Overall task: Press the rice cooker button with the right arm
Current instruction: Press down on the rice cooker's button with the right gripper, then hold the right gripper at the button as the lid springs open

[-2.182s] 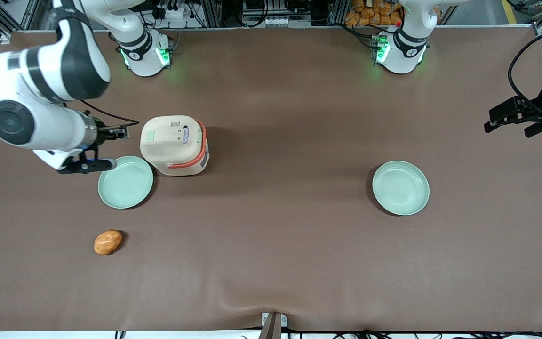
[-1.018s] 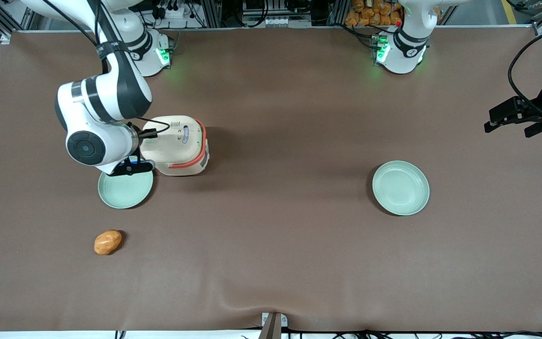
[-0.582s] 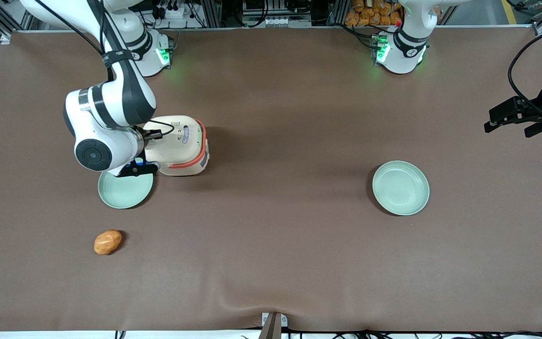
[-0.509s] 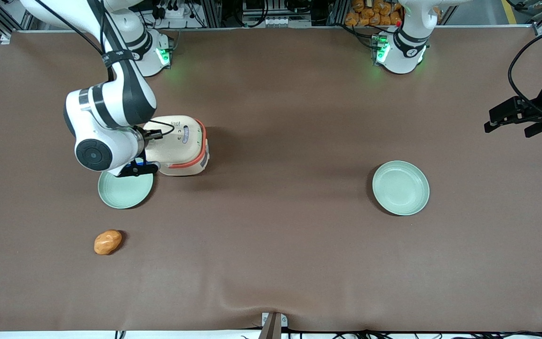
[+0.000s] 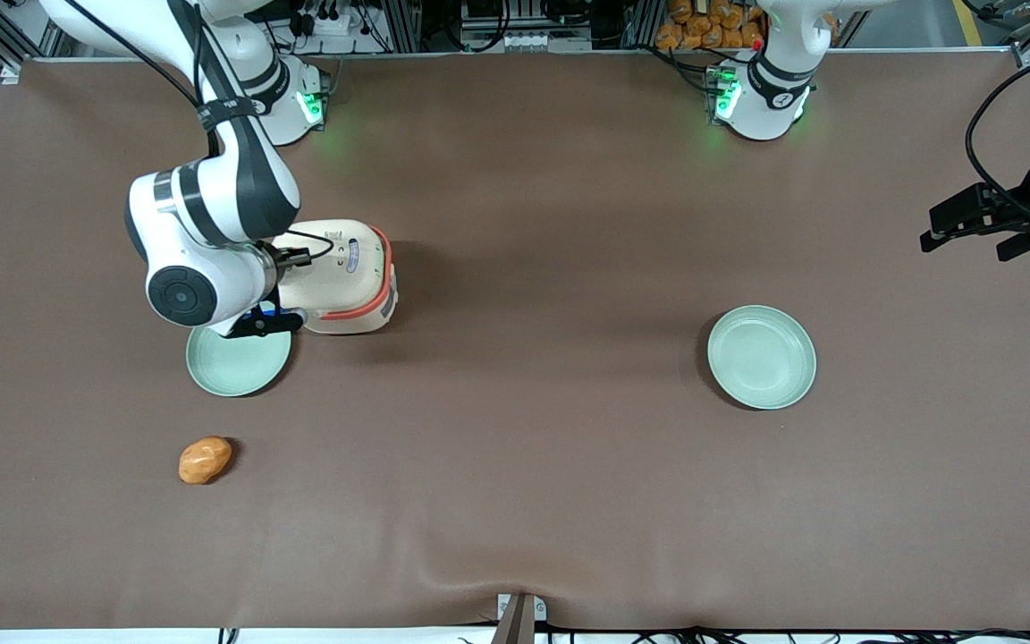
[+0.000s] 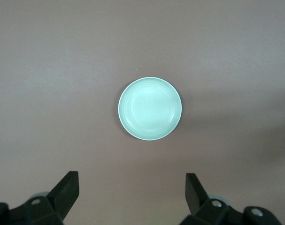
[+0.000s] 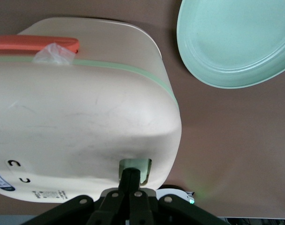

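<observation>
Right now the right arm (image 5: 211, 188) bends over the end of the rice cooker (image 5: 341, 277) that faces the working arm's end of the table, and its bulky wrist covers the button entirely in the front view. From the wrist camera the gripper (image 7: 130, 177) shows its two black fingers pressed together into a single tip, and that tip sits on the small pale-green button (image 7: 136, 167) set in the cream lid; it appears to be touching, though whether the pad is pushed in is hard to judge. Only part of the button shows around the fingertip. The rice cooker (image 7: 81, 112) stands upright on the brown table (image 5: 515, 465), with its orange-red band (image 5: 370, 309) and a silver-blue label (image 5: 352, 255) partly visible past the arm. A pale-green plate (image 5: 233, 365) lies just beside the cooker, nearer the front camera, its rim partly under the gripper's body; the wrist view cuts off its edge (image 7: 236, 42). A small orange lump (image 5: 205, 459), perhaps a bread roll, lies nearer the camera still. A second plate (image 5: 761, 356) sits well apart toward the parked arm's end.
</observation>
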